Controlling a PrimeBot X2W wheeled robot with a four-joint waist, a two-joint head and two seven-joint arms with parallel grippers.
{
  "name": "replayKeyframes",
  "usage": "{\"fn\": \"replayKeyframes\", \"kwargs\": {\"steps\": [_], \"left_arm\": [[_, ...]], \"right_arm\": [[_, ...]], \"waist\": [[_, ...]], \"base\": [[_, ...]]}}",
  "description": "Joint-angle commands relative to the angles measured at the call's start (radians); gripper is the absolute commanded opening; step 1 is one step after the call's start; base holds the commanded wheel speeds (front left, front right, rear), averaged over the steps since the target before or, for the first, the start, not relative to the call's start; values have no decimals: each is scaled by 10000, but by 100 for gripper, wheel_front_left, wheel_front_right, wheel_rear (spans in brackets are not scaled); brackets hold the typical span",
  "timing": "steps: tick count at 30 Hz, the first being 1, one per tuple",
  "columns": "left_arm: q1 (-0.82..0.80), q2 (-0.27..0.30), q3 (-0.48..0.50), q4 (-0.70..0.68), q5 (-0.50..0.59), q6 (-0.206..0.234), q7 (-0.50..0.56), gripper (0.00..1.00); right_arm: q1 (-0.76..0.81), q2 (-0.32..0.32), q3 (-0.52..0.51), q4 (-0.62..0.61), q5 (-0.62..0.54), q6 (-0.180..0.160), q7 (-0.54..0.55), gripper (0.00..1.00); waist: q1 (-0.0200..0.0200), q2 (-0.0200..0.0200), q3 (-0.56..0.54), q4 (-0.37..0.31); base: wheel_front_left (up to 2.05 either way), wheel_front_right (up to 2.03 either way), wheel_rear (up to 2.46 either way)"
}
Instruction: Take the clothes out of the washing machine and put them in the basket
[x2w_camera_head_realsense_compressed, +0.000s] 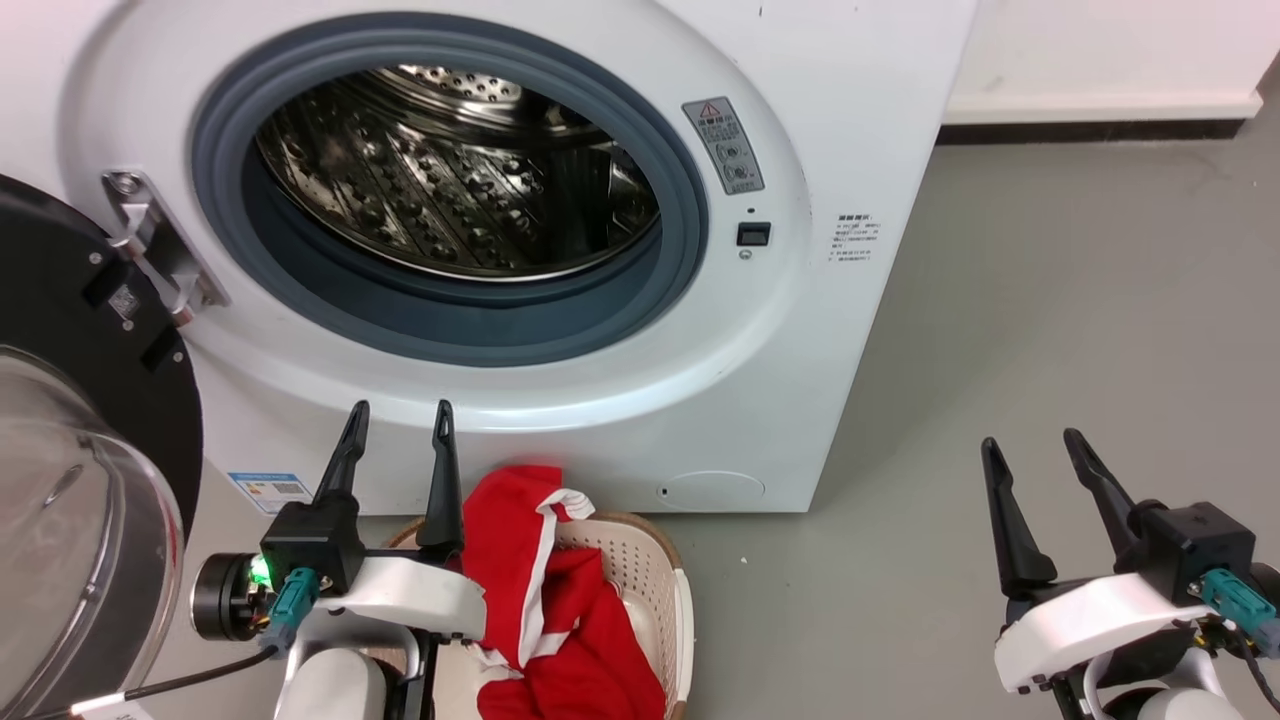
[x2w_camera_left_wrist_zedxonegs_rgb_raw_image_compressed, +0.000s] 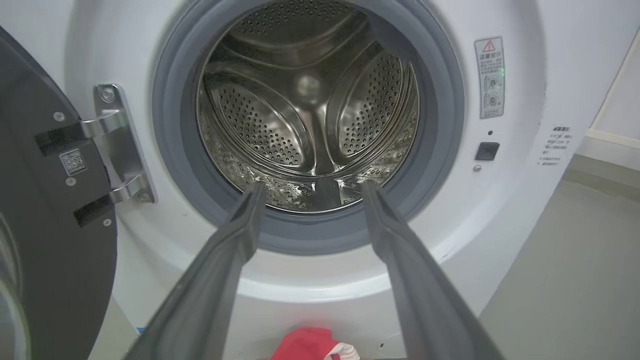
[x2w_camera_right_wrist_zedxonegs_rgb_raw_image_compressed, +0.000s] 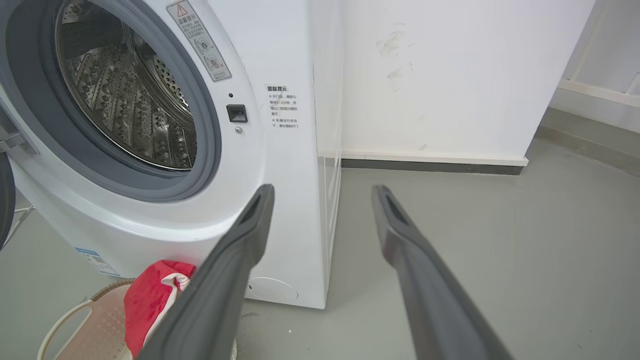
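Observation:
The white washing machine (x2w_camera_head_realsense_compressed: 760, 380) has its black-framed door (x2w_camera_head_realsense_compressed: 70, 440) swung open at the left, and its steel drum (x2w_camera_left_wrist_zedxonegs_rgb_raw_image_compressed: 310, 115) holds no fabric that I can see. Red clothes (x2w_camera_head_realsense_compressed: 545, 600) with white trim lie in the cream basket (x2w_camera_head_realsense_compressed: 655, 580) on the floor in front of the washer; they also show as clothes (x2w_camera_right_wrist_zedxonegs_rgb_raw_image_compressed: 150, 295) in the basket (x2w_camera_right_wrist_zedxonegs_rgb_raw_image_compressed: 85, 330) and as a red fold (x2w_camera_left_wrist_zedxonegs_rgb_raw_image_compressed: 305, 345). My left gripper (x2w_camera_head_realsense_compressed: 400, 420) is open above the basket's left side, pointing at the washer. My right gripper (x2w_camera_head_realsense_compressed: 1030, 445) is open over bare floor at the right.
Grey floor (x2w_camera_head_realsense_compressed: 1050, 330) stretches to the right of the washer up to a white wall with a dark skirting (x2w_camera_head_realsense_compressed: 1090, 125). The open door with its glass bowl (x2w_camera_head_realsense_compressed: 60, 530) juts out at the left, close to my left arm.

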Motion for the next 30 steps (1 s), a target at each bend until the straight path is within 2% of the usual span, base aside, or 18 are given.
{"fn": "replayKeyframes", "kwargs": {"steps": [1, 9, 16, 30], "left_arm": [[88, 54, -53, -140, 124, 70, -28, 100], [656, 234, -256, -593, 494, 257, 88, 100], [1421, 481, -12, -869, 304, 415, 519, 100], [1837, 724, 87, -1113, -51, 345, 1011, 100]], "right_arm": [[166, 0, -49, -94, -50, -7, 23, 100], [673, -1, -79, -270, -306, -7, 33, 100], [1106, 0, -50, -467, -515, -7, -32, 100], [1464, 0, 140, -655, -586, -7, -275, 100]], "waist": [[1, 0, -195, 89], [1, 0, -933, 185], [1, 0, -1153, 153], [1, 0, -1404, 127]], "base": [[0, 0, 0], [0, 0, 0], [0, 0, 0], [0, 0, 0]]}}
